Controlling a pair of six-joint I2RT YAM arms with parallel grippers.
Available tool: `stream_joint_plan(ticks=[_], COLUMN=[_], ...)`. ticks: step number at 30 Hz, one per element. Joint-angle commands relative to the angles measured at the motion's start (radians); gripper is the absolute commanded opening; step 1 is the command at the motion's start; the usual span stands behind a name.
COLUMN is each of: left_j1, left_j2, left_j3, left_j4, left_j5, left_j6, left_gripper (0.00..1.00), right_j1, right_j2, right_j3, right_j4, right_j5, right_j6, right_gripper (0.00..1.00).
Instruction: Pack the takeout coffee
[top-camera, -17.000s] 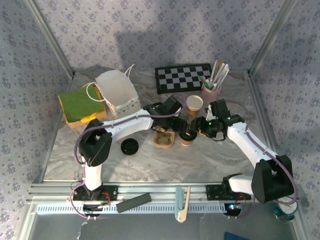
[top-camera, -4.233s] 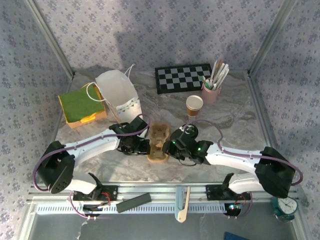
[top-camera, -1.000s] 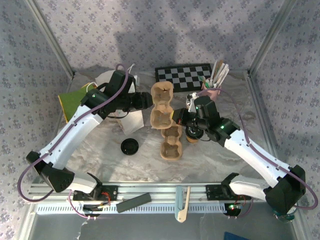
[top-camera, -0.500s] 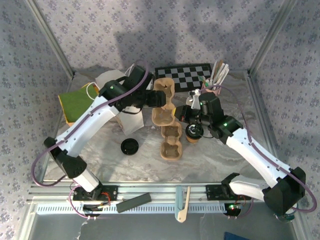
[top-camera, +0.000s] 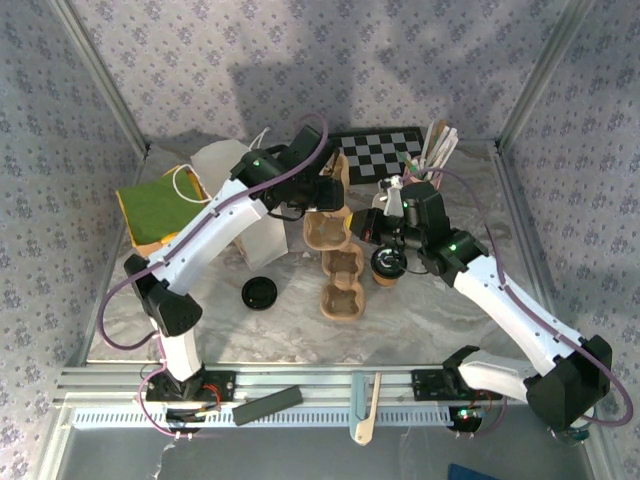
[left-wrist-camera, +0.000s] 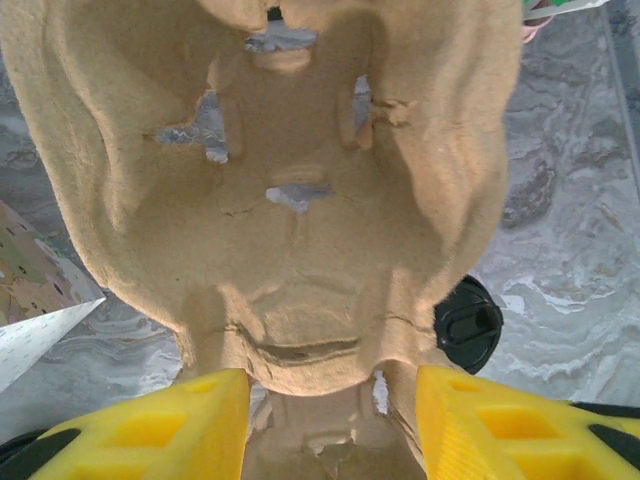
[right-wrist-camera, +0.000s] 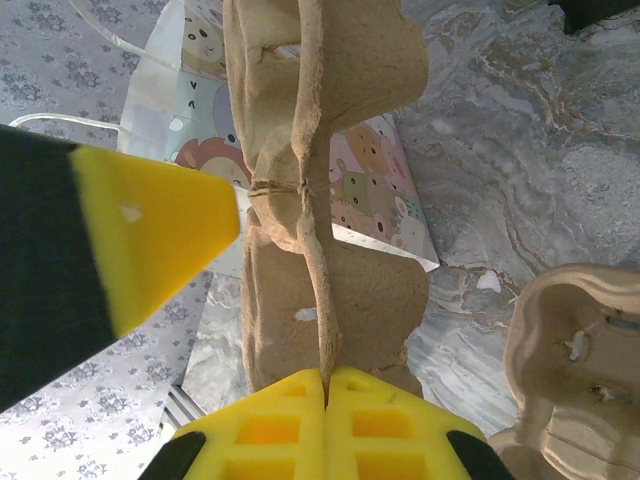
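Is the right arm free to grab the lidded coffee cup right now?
Probably not yet. The right claw is shut on the rim of the raised pulp tray, with the left claw still part open at it. The coffee cup stands close by on the table, but the claw would have to let go first.

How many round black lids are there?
2. One black lid lies loose on the table, left of the pulp trays. The other caps the takeout coffee, right of the trays. The arms may hide more.
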Motion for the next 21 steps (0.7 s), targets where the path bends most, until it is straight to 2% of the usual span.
stream_joint_plan(ticks=[1, 14, 21], left_j1=[0.001, 0.027, 0.042], left_j2=[0.021, 0.04, 0.021], left_j3=[0.05, 0.022, -0.022], left_j4=[-0.057, -0.015, 0.036], left_j5=[-0.03, 0.058, 0.104], left_j6=[0.012, 0.013, 0.006], left_gripper=[0.48, 0.48, 0.43], right_j1=[-0.009, -0.01, -0.004], right_j2=[-0.021, -0.024, -0.031], right_j3=[0.019, 0.019, 0.014], right_j4=[0.0, 0.003, 0.005], right_j5=[-0.02, -0.031, -0.03], right_j6=[-0.018, -0.011, -0.011], right_gripper=[0.0, 0.0, 0.0])
